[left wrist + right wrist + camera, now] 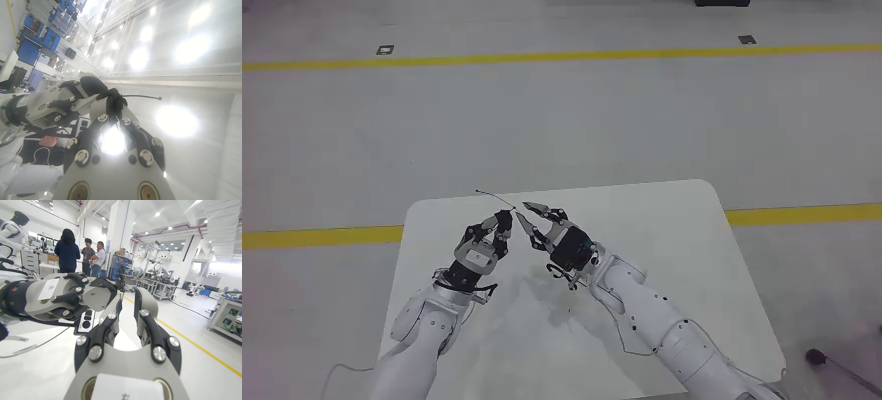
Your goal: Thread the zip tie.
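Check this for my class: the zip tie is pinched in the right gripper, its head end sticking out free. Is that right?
Not quite: the zip tie is pinched in the left gripper, its head end sticking out free, as the left wrist view shows. The right gripper is open.

A white table (682,230) with rounded corners is standing on a pale grey floor (542,120). A yellow line (322,237) is running across the floor and passing beneath the table near its far edge, showing on both sides of it. A second yellow line (542,56) is running farther back, roughly parallel to the first. Two small dark floor plates (385,49) (747,40) are sitting just beyond it, well apart.
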{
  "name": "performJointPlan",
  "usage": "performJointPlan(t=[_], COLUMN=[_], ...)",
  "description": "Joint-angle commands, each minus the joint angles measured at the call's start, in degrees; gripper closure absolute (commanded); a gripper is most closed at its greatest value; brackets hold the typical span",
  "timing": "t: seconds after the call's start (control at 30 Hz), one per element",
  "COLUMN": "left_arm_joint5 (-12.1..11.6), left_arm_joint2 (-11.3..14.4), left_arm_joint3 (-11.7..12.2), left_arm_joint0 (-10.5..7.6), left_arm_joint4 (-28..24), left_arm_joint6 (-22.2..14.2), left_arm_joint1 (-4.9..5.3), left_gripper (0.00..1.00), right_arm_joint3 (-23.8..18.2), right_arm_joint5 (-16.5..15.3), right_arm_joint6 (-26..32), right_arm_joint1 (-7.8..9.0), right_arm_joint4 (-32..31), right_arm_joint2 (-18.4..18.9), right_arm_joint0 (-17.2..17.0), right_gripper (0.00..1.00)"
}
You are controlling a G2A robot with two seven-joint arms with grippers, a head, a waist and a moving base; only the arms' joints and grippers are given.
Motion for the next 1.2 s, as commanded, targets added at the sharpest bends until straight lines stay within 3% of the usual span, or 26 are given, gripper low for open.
performJointPlan(t=[0.0,0.23,0.4,1.17], left_arm_joint5=[0.1,0.1,0.1,-0.6], left_arm_joint2=[0.0,0.0,0.0,-0.3], left_arm_joint3=[0.0,0.0,-0.1,-0.6], left_arm_joint0=[0.01,0.07,0.14,0.45], left_arm_joint4=[0.0,0.0,0.1,-0.1], left_arm_joint6=[0.0,0.0,-0.1,-0.2], left_arm_joint1=[0.01,0.02,0.04,0.06], left_gripper=[1.00,1.00,1.00,1.00], right_arm_joint3=[0.0,0.1,0.0,0.1], right_arm_joint5=[-0.1,-0.2,-0.2,-0.8], right_arm_joint6=[0.0,-0.1,0.0,-0.4], right_arm_joint1=[-0.03,-0.17,-0.27,-0.48], right_arm_joint4=[0.0,-0.2,-0.2,-1.2], right_arm_joint2=[0.0,0.1,0.1,0.6], right_arm_joint0=[0.0,-0.1,-0.2,-0.6], right_gripper=[0.82,0.84,0.98,1.00])
